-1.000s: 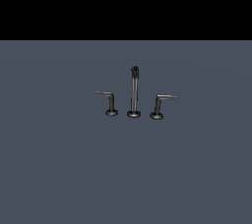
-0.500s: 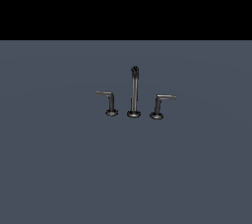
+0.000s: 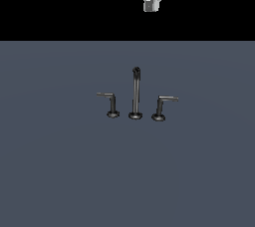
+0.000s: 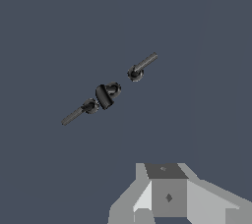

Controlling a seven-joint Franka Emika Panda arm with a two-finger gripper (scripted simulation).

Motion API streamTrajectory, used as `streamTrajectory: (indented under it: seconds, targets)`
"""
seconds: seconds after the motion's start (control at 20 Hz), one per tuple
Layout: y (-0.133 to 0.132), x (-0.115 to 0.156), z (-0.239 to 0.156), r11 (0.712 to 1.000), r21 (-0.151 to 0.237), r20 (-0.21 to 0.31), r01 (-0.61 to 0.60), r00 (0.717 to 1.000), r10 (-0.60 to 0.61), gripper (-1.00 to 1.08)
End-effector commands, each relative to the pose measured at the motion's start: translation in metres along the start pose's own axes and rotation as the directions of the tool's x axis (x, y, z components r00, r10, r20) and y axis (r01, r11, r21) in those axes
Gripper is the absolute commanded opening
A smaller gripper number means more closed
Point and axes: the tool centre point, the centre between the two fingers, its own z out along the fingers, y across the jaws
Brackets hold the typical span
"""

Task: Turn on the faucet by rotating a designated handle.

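Note:
The faucet stands mid-floor in the exterior view: a tall thin spout (image 3: 135,94) between two short L-shaped levers. The designated handle (image 3: 164,104), on the exterior view's right, has a leaning post and a paler, thicker arm. The twin lever (image 3: 110,102) on the exterior view's left is thinner and darker. My gripper (image 3: 149,6) hangs high above and behind the faucet, touching nothing, its fingers drawn together and holding nothing. From the wrist view I see the spout (image 4: 107,94), the designated handle (image 4: 142,66), the twin lever (image 4: 78,113) and my gripper (image 4: 165,196) far from all of them.
The faucet rests on a flat, plain slate-grey surface (image 3: 60,171) that fills the lower part of the exterior view. A black background lies behind it.
My gripper has come into the top of the exterior view, where it did not show before. The faucet and both levers have not moved.

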Motion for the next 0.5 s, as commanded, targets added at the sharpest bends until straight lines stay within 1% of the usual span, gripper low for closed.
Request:
streamTrajectory:
  seconds: [0.0,0.2,0.3,0.45]
  targets:
    - [-0.005,0.019,0.017,0.997,0.002,-0.003,-0.082,0.997,0.082,-1.0]
    - [-0.01,0.048,0.046,0.978,0.004,-0.009,-0.209,0.978,0.209,-1.0]
    - [-0.011,0.062,0.062,0.963,0.004,-0.013,-0.271,0.962,0.271,-1.0]
    - [-0.012,0.082,0.086,0.932,0.006,-0.019,-0.362,0.932,0.362,-1.0]
